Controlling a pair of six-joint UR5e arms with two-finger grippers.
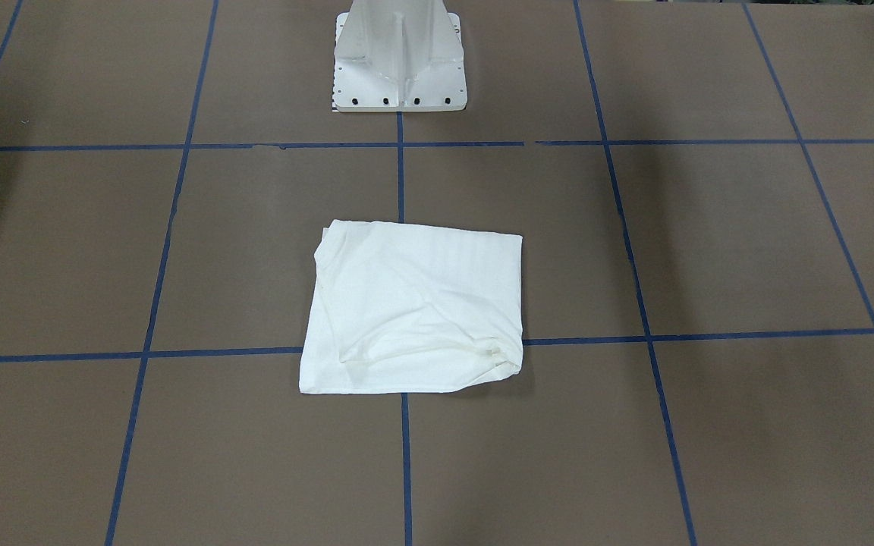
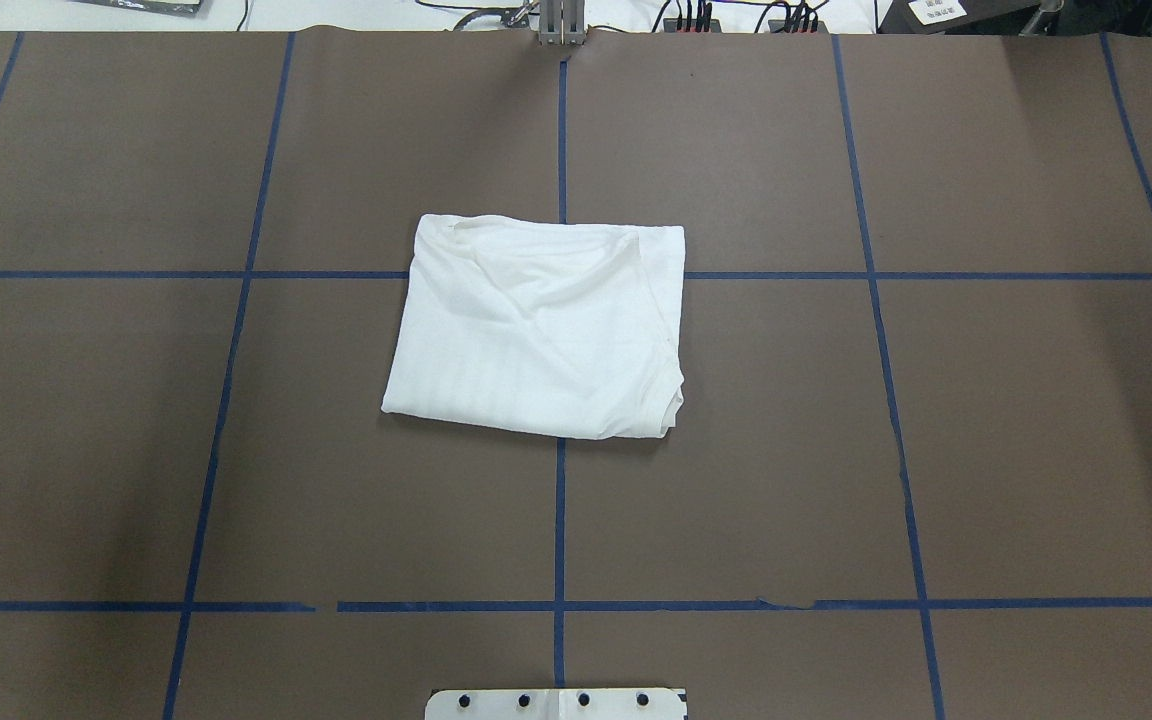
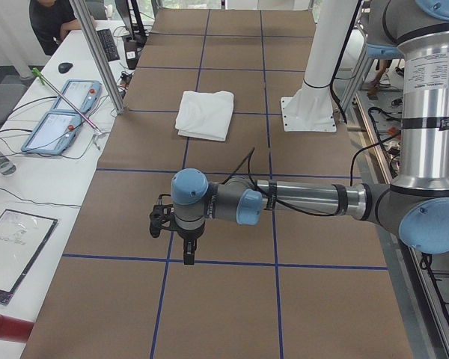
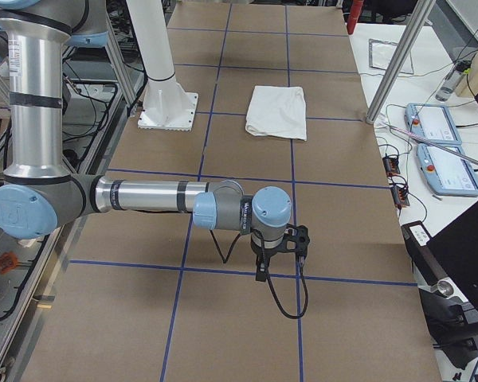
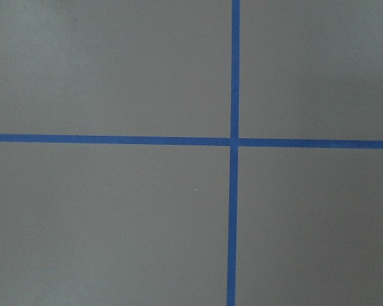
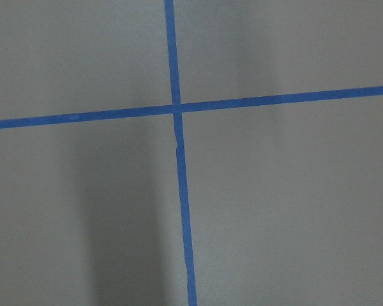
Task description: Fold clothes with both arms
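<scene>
Well away from the left gripper (image 3: 188, 253) and the right gripper (image 4: 262, 269), whose opening cannot be told, the shirt (image 2: 536, 325) is seen folded; folding is judged finished, and no further grasp seems needed.

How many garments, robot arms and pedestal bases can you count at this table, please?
Folded white shirt: 1
Robot arms: 2, the left arm and the right arm
White pedestal base: 1
Total: 4
</scene>
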